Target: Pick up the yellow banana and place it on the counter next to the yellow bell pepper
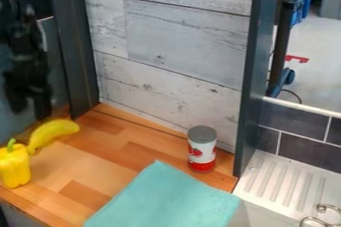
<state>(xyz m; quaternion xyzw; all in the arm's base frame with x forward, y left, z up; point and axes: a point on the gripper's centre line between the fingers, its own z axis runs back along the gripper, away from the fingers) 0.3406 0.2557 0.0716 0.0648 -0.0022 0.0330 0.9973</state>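
— Name colours around the white-and-red, grey-topped cylindrical metal can (202, 152).
— Beside it, plain teal on flat fabric cloth (165, 198); left of it, yellow on smooth curved banana (53, 132) and green-stemmed, blocky bell pepper (15, 167).
— And behind?
— Grey-white, dark-streaked grain on flat wooden planks (176, 47).

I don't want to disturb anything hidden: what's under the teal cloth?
Wooden counter shows along the left and far edges of the teal cloth, which has no clear bulge. What it covers cannot be seen. The can stands beside it.
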